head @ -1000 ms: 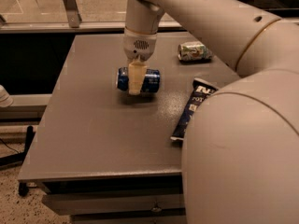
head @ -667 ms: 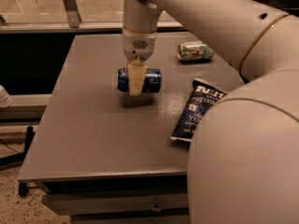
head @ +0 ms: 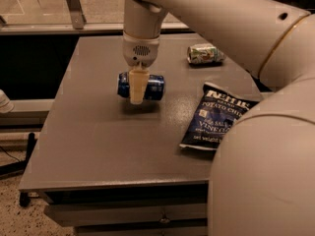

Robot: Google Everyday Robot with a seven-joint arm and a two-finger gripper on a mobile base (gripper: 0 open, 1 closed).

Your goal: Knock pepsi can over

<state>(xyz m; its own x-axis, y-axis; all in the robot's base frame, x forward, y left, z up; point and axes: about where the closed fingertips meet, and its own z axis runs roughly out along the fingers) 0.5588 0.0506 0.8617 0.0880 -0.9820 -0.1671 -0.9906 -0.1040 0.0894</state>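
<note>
Over the middle of the table (head: 93, 146) the gripper (head: 137, 93) hangs straight down from its round, perforated wrist, its cream-coloured tip crossing the front of the pepsi can (head: 153, 87). Whether the claw is clamped on the can or only standing against it cannot be told from this view.

The can lies on its side, its long axis running left to right and a dark shadow just below it. Judged from that pose, the knocking over looks done. What seems left is for the claw to come away and show that the can rests freely on the tabletop.

The can is a small, glossy dark blue cylinder with pale markings, hard and smooth, so it would likely roll if nudged. The claw tip looks like matte, pale plastic or rubber. The table is a flat, dull grey-brown slab with a slight sheen.

To the right, well apart from the can, a dark blue chip bag (head: 216, 117) lies flat, its film crinkled and shiny. Near the far edge a white-and-green can (head: 204, 53) also lies on its side. The robot arm (head: 221, 18) fills the right side, smooth off-white and rounded.
</note>
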